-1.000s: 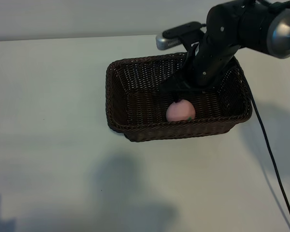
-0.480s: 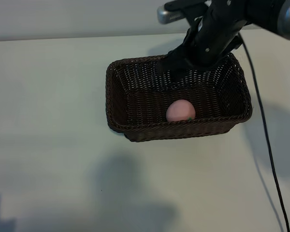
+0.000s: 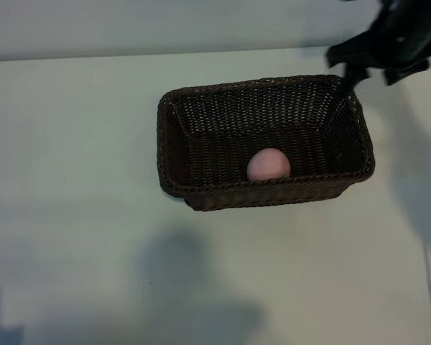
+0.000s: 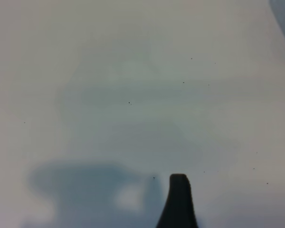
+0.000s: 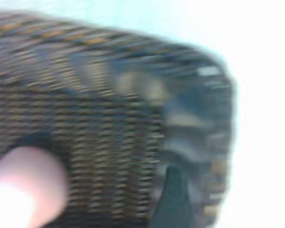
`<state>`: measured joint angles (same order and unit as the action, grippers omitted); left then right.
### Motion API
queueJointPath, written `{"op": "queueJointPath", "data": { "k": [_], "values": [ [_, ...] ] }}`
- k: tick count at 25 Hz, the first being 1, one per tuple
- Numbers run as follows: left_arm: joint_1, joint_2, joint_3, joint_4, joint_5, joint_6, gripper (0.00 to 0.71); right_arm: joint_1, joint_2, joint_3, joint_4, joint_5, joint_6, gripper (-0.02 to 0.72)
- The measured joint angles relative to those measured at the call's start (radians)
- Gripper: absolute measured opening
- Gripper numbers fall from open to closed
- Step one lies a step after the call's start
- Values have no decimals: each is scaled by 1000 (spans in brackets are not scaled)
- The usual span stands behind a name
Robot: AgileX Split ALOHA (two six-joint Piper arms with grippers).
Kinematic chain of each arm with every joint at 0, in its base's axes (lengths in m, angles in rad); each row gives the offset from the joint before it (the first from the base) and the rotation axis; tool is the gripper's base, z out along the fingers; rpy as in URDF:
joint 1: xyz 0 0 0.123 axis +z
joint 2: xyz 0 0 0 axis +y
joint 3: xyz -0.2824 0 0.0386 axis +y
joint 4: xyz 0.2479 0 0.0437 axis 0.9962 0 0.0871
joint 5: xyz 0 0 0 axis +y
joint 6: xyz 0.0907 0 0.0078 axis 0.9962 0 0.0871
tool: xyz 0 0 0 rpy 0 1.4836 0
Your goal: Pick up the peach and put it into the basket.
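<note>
**benchwatcher:** Where's your working arm sitting right now? And where did the fruit end up?

**me:** Right gripper [image 3: 377, 68] is up at the far right corner of the basket [image 3: 174, 118], hanging just outside the rim, with the arm running off the top right edge of the exterior view. It's all dark blur there, so I only get a rough outline – two prongs pointing down at the table [image 3: 72, 215]. From what I can see it's released, jaws spread with nothing between them. On the right wrist view one dark fingertip [image 5: 173, 199] pokes in against the weave and that's all I see of it.

The peach [image 3: 269, 164] is inside the basket, resting on the floor against the near long wall, a bit right of the middle. It's well apart from the gripper.

**benchwatcher:** Any room to move around it?

**me:** Plenty – the table is bare on the left and in front of the basket, just some soft shadows lying across it. On the right there's a strip of table between the basket's short wall and the frame edge (a thin cable [image 3: 429, 287] trails down along there). The braided rim runs unbroken all the way round.

The left gripper doesn't show on the exterior view. Its own wrist view gives me one dark fingertip [image 4: 178, 202] over plain tabletop, nothing near it, jaws spread and holding nothing.
</note>
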<state>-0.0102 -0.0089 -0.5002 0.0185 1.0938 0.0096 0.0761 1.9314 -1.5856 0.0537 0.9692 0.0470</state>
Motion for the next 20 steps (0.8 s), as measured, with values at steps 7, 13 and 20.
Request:
{"op": "queueJointPath", "data": {
  "k": [7,13,20],
  "values": [
    [0,0,0,0,0,0,592,-149,0,0,-3,14,-47,583],
    [0,0,0,0,0,0,592,-194,0,0,2,19,-57,583],
    [0,0,0,0,0,0,592,-194,-33,0,25,37,-61,583]
  ]
}}
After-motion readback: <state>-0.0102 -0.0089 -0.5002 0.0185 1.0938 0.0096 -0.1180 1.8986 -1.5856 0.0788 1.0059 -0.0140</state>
